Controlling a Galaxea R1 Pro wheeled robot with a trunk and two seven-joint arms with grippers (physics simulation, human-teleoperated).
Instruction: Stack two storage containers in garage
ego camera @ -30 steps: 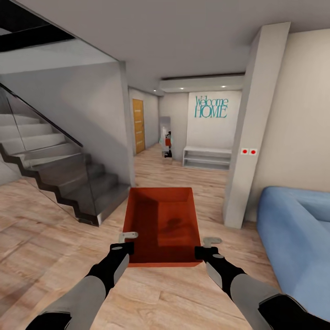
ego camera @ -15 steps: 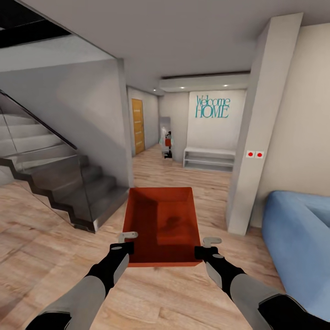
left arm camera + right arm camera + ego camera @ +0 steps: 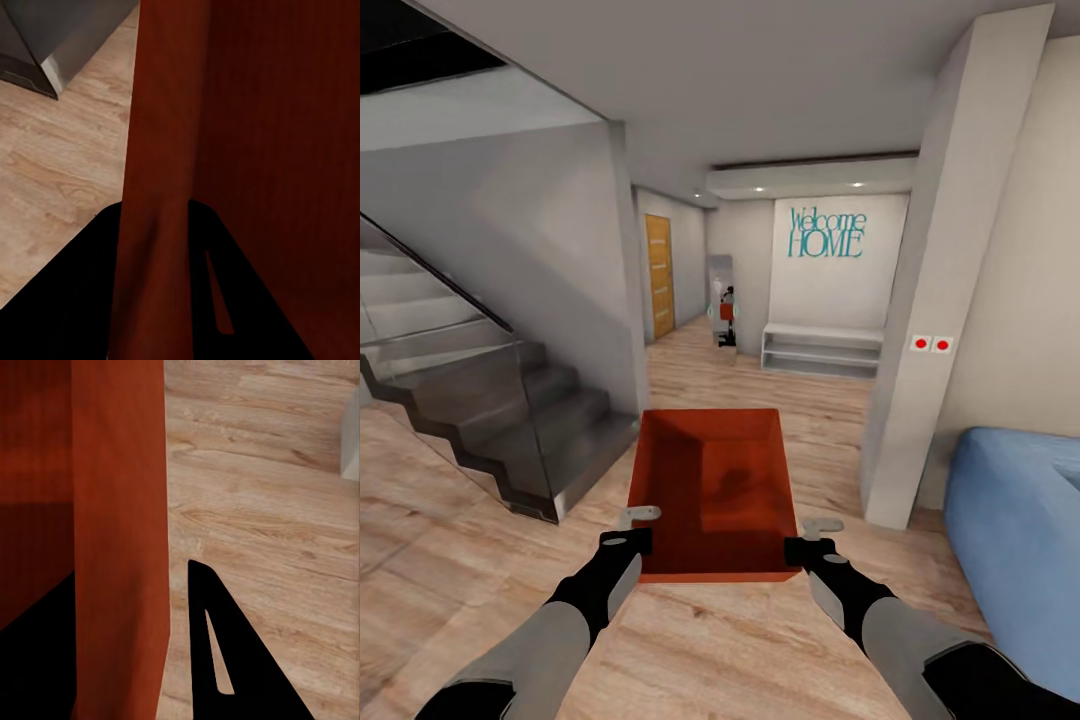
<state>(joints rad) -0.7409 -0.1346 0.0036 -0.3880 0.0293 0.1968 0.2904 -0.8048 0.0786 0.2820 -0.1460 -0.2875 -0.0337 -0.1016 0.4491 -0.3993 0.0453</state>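
— Lettering first: what is reading clearly?

— Teal script on the far white wall (image 3: 838, 270) is spelling "Welcome HOME" (image 3: 826, 232), well ahead of both hands. No other writing is showing legibly; the container is carrying no label that I can see.

— Where is the task's thing sitting?

— One red-orange storage container (image 3: 717, 490) is hanging between the two hands, above the light wood-plank floor (image 3: 450, 530) of the living room, its open top facing up.

— And the hands themselves?

— The left hand (image 3: 632, 530) is clamping the container's left wall; in the left wrist view its dark fingers (image 3: 75, 300) are sitting on either side of the red wall (image 3: 161, 187), closed down to the wall's thickness. The right hand (image 3: 812, 536) is gripping the opposite wall the same way, with one finger (image 3: 225, 660) outside over the planks and the other inside the bin.

— What is lying around them?

— Ahead and to the left of the left hand, a grey staircase (image 3: 510, 410) with a glass side panel is rising. Just right of the right hand, a blue sofa (image 3: 1015, 530) is showing, and a white pillar (image 3: 935, 300) ahead of it is bearing two red dots (image 3: 932, 344). Far ahead, a wooden door (image 3: 660, 275) and a low white shelf (image 3: 820, 350) are standing along the hallway.
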